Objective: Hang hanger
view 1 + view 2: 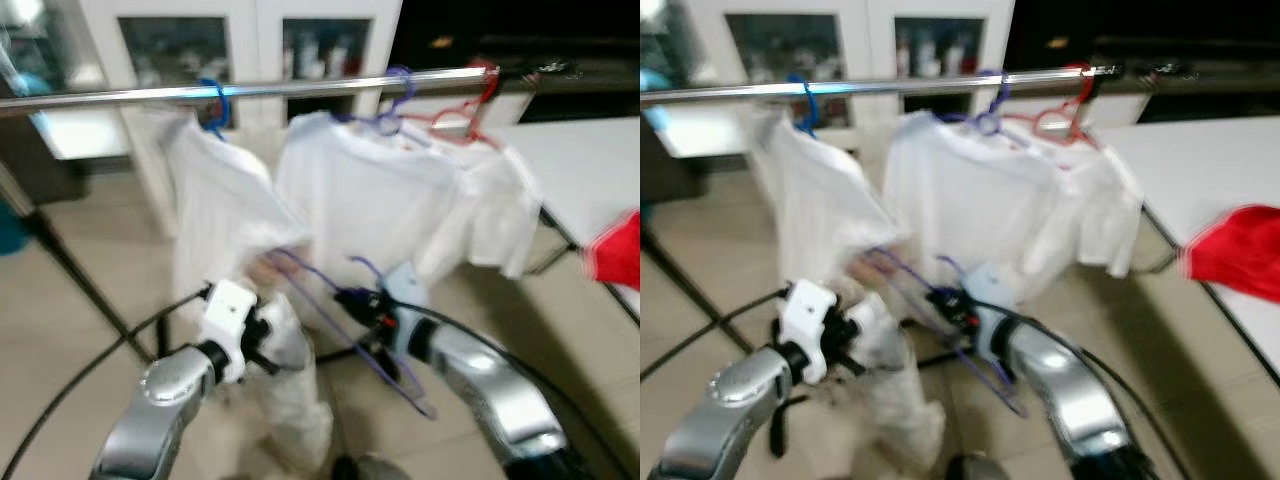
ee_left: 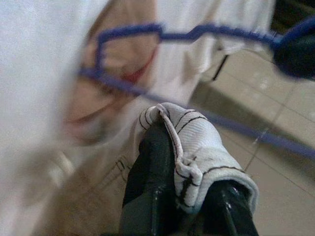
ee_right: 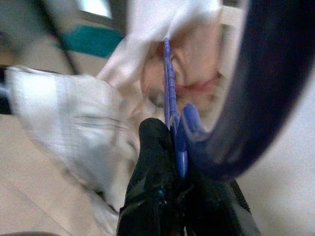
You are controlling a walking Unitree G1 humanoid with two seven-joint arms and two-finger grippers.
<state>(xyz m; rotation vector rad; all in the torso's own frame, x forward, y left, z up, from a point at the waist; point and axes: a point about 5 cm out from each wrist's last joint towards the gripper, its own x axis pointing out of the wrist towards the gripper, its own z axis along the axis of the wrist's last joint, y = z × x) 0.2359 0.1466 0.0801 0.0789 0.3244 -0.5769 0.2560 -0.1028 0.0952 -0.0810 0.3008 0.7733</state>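
Right tool is clenched on the purple hanger, held low before the rail. Left tool grips a white garment beside it. Shirts hang behind.

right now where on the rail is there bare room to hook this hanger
Bare rail runs between the blue hook and the purple hook, and left of the blue hook. Crowded at the right, purple hook against red hook. Right gripper holds the hanger.

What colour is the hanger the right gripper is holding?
Purple-blue; the hanger shows best in the right wrist view, pinched by the right gripper.
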